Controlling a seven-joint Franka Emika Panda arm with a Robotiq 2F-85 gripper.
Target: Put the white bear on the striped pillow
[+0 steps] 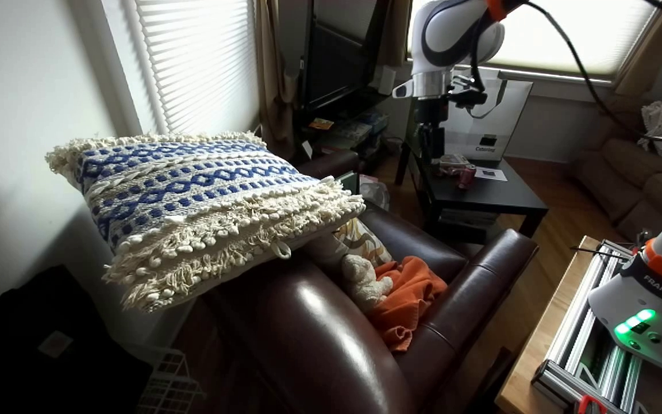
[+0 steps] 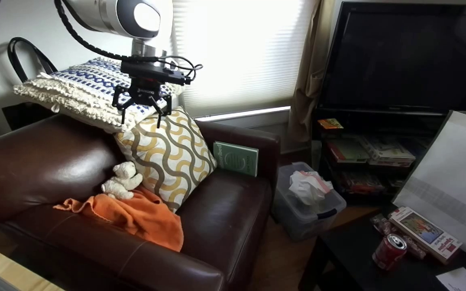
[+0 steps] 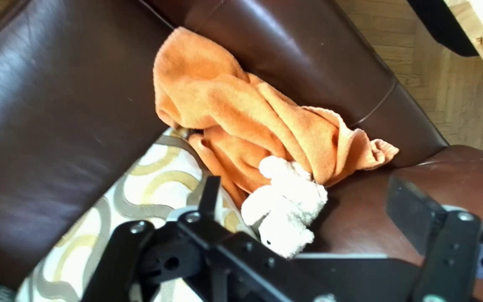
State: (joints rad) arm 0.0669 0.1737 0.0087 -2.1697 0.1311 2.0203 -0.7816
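Note:
The white bear sits on the brown armchair beside an orange cloth; it also shows in an exterior view and in the wrist view. The striped pillow, blue and white with cream fringes, lies on top of the chair's back; it shows too in an exterior view, partly behind the arm. My gripper is open and empty, in the air above the chair. In the wrist view the bear appears between the open fingers, further down and apart from them, its head end partly behind the gripper.
The orange cloth lies on the armchair next to the bear. A wavy-patterned cushion leans behind it. A green book stands by the armrest. A black table holds a can and a bag.

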